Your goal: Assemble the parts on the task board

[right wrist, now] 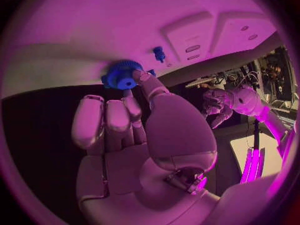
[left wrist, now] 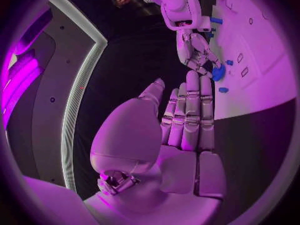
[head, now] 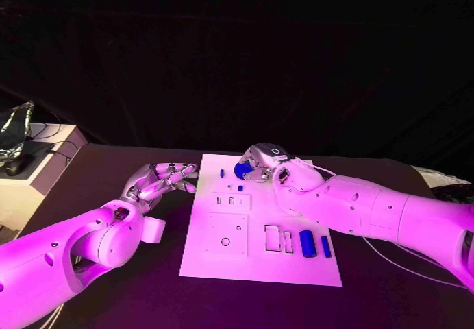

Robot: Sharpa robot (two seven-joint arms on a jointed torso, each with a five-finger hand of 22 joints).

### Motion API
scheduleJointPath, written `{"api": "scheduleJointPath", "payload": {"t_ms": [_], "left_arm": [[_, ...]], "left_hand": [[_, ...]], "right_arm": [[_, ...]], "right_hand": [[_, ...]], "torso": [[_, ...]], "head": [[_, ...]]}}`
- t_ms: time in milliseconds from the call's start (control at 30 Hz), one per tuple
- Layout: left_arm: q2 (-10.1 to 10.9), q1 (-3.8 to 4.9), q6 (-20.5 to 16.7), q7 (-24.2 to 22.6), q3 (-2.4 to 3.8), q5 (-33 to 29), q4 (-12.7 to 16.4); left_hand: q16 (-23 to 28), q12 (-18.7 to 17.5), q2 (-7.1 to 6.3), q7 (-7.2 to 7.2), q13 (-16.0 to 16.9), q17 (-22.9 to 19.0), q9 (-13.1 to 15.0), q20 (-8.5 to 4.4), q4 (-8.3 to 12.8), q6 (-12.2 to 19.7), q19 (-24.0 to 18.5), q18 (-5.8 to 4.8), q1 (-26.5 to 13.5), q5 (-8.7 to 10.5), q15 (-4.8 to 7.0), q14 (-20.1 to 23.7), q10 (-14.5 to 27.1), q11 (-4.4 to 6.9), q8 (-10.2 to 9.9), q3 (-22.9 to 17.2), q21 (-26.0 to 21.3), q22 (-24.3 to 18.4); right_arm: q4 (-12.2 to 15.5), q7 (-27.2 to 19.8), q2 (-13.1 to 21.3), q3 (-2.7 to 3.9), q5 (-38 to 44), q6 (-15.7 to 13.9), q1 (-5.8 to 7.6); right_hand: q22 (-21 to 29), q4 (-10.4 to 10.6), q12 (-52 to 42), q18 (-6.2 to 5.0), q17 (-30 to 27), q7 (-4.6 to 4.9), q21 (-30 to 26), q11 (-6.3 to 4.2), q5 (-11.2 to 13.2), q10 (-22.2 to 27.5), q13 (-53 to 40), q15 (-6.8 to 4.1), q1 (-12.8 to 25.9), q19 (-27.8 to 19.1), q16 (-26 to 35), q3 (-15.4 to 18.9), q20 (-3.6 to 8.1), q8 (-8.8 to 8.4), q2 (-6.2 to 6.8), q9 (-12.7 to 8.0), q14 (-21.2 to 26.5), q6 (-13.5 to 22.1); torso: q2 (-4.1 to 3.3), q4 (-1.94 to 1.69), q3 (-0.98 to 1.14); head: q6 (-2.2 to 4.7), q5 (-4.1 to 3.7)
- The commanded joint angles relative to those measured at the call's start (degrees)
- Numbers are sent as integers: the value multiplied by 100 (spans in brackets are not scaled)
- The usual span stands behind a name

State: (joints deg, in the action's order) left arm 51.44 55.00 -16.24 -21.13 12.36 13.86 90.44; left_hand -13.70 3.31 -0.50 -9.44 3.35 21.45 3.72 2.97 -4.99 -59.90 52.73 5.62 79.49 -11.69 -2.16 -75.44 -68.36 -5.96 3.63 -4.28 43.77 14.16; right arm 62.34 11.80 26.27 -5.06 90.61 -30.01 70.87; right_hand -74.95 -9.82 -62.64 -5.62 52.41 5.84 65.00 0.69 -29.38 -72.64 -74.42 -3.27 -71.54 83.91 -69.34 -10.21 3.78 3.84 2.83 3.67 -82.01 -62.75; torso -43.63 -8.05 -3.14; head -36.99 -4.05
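The white task board [head: 259, 264] lies in the middle of the black table. My right hand [head: 261, 164] hovers over its far end and pinches a blue gear [head: 242, 172] between thumb and finger; the right wrist view shows the gear [right wrist: 123, 77] at the fingertips above the board [right wrist: 94, 30]. A small blue peg [right wrist: 159, 53] stands close to it on the board. My left hand [head: 164, 177] hovers beside the board's left edge, fingers stretched out and holding nothing; its straight fingers [left wrist: 190, 115] point toward the right hand [left wrist: 195, 50]. Two blue cylinders [head: 307, 243] lie near the board's right edge.
The board has slotted plates [head: 232, 201] and rectangular cutouts [head: 272, 240]. A pale cabinet [head: 40, 171] with a foil bag [head: 15, 127] stands off the table's left side. A thin cable [head: 395, 264] runs over the table on the right.
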Motion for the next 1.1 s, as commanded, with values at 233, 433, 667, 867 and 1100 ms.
{"api": "scheduleJointPath", "payload": {"t_ms": [233, 433, 667, 867, 1100], "left_arm": [[-4, 0, 39, -17, 4, 17, 17], [2, 0, 36, -13, 4, 17, 22], [5, 1, 29, -7, 4, 17, 28], [11, 1, 11, -18, 4, 17, 33], [13, 1, 8, -17, 4, 17, 27]], "left_hand": [[-8, 7, -9, -5, 6, -9, -5, -28, 13, 62, -19, -20, -7, 23, -5, 21, 43, -6, 0, -5, 32, -9], [-8, 7, -9, -7, 6, -9, -5, -28, 14, 66, -19, -19, -9, 23, -6, 22, 47, -8, 0, -3, 33, -10], [-5, 5, -12, -17, 6, -11, -6, -26, 17, 80, -19, -18, -11, 25, -9, 22, 67, -16, -1, 4, 34, -14], [-4, 7, -5, -39, 7, -14, -6, -21, 4, 107, -20, -17, -36, 24, -16, 20, 93, -28, -2, 20, 32, -21], [-4, 8, 14, -39, 7, -15, -5, -18, -14, 109, -18, -16, -55, 22, -18, 17, 93, -28, 0, 26, 29, -25]], "right_arm": [[23, 39, 9, -20, 89, 175, -41], [-20, 22, -6, -20, 63, 150, -42], [-111, -89, -57, -21, -70, 162, -42], [-151, -158, -73, -26, -172, 334, -42], [-154, -181, -40, -31, -223, 393, -42]], "right_hand": [[-881, -20, 39, 33, 13, 112, 12, 0, 19, 15, 3, -16, -24, 388, 34, -11, 37, 6, -4, 26, 0, -138], [-886, -10, 175, 38, 1, 168, 28, 30, 56, 102, 80, 0, -6, 385, 53, -1, 30, -20, 27, 8, 7, 22], [-921, 297, 582, 33, -26, 368, 166, 166, 3, 343, 449, 107, -9, 383, 93, 372, -73, -47, 261, -22, 16, 1100], [-928, 620, 502, 20, -2, 359, 214, 169, -234, 397, 587, 116, -60, 379, 87, 527, -102, -39, 335, -15, 14, 1017], [-939, 627, 355, 34, 39, 318, 266, 140, -416, 346, 518, 95, 15, 385, 55, 474, -84, -18, 280, 2, 5, 602]], "torso": [[2, 0, -7], [0, -1, -6], [2, -12, -10], [5, -10, -9], [2, -5, -7]], "head": [[-16, -2], [-11, -14], [-16, -27], [-22, -19], [-25, -17]]}}
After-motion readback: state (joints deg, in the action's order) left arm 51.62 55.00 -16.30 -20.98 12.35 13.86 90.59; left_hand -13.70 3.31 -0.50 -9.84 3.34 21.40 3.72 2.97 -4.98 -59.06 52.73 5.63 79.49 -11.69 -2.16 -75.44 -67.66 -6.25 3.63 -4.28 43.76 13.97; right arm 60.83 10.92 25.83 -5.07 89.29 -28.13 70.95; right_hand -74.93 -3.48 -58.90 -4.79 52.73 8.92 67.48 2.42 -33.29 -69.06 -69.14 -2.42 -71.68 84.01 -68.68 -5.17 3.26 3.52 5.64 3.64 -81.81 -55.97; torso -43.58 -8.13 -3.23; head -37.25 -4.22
